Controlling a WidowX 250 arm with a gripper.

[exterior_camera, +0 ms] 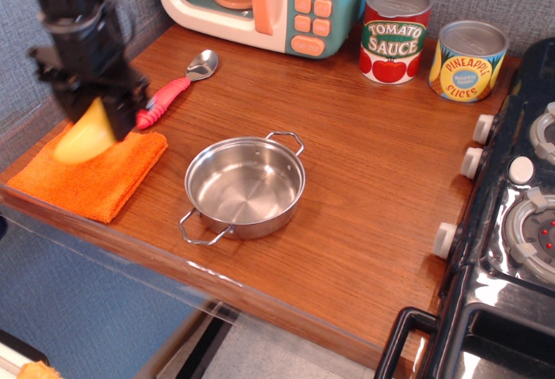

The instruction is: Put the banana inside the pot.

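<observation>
observation.image: spoon [173, 90] beside gripper [95, 114] (blurred), pot [245, 186] apart.

The brown wood-grain surface [364, 188] carries a shallow round shiny steel pot [245, 187] with two wire loop handles near its front middle. At the left front edge lies a folded orange cloth [91, 176]. Just behind the cloth rests a metal spoon with a red ribbed handle [174, 89]. Along the back stand a teal-and-cream toy microwave [264, 2], a red tomato sauce can [395, 34] and a yellow pineapple slices can [467, 61], the two cans side by side.
</observation>
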